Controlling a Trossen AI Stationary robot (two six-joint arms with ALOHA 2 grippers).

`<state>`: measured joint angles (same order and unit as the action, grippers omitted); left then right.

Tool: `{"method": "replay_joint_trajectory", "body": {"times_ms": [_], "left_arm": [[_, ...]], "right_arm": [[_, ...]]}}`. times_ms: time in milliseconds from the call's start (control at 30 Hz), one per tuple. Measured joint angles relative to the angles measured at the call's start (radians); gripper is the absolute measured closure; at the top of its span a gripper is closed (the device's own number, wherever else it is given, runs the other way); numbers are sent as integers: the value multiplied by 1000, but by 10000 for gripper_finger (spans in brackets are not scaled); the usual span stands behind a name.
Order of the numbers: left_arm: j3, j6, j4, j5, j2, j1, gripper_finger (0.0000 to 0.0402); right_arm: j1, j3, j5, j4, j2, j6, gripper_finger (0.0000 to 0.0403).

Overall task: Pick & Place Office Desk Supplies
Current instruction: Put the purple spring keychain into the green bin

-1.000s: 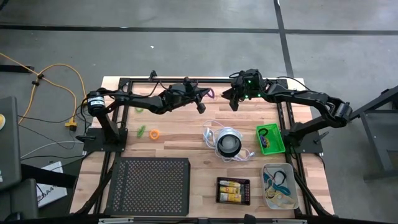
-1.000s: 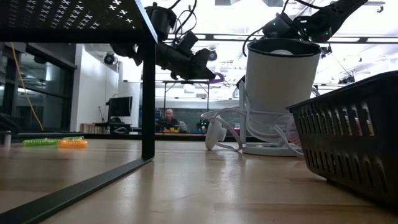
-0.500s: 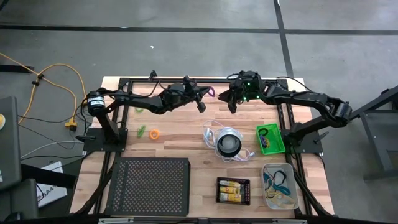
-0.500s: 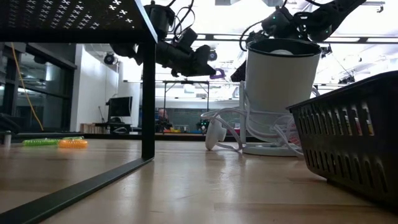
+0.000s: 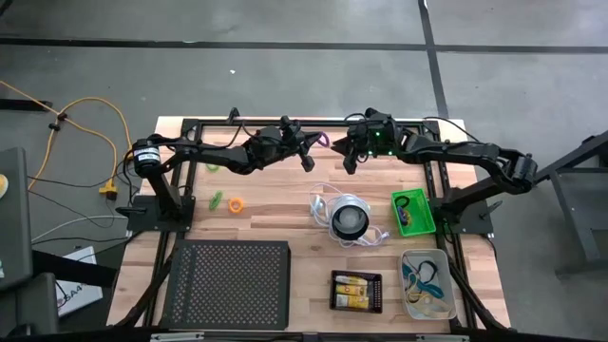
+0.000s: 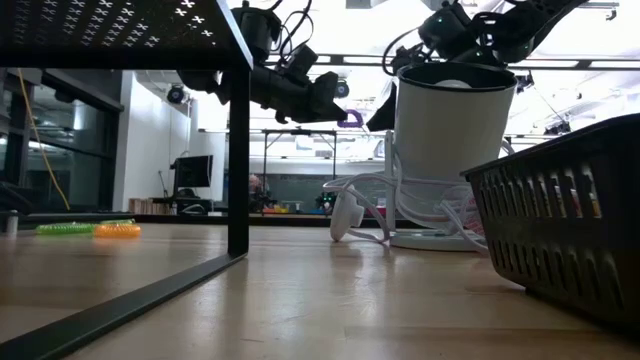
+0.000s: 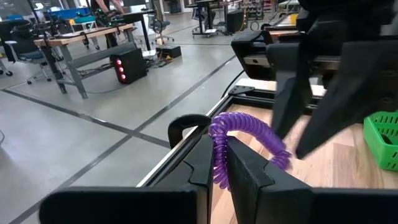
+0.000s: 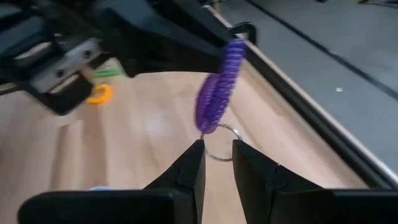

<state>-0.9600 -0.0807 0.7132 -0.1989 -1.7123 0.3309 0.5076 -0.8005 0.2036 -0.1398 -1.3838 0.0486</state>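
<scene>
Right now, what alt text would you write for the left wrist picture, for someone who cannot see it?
A purple coiled loop is pinched in the left tool, held above a wooden table. The right tool's dark fingers hang open just beyond the loop, and a green tray sits at the side.

Over the counter's [image 5: 285,204] far edge the left pincer [image 5: 319,142] grips a coil [image 7: 249,134]; the right pincer [image 5: 346,160] hangs just beside it, above the round corded object [image 5: 349,219].

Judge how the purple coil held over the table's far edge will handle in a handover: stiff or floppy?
Probably floppy: the purple coil curves and droops from the left pincer. Likely light. Its metal ring dangles loose, so it may swing as the right pincer closes.
</scene>
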Motion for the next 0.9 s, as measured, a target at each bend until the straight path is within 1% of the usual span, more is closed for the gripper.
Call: {"method": "replay_joint_trajectory", "body": {"times_ms": [100,200,600,900], "left_arm": [[0,0,0,0,0,0,377],[0,0,0,0,0,0,377],[0,1,0,0,0,0,377],[0,1,38,0,0,0,377]], "right_arm": [[-4,0,-51,0,0,0,333],[-4,0,-75,0,0,0,333],[-4,0,-71,0,0,0,333],[-4,0,-70,-26,0,0,333]]}}
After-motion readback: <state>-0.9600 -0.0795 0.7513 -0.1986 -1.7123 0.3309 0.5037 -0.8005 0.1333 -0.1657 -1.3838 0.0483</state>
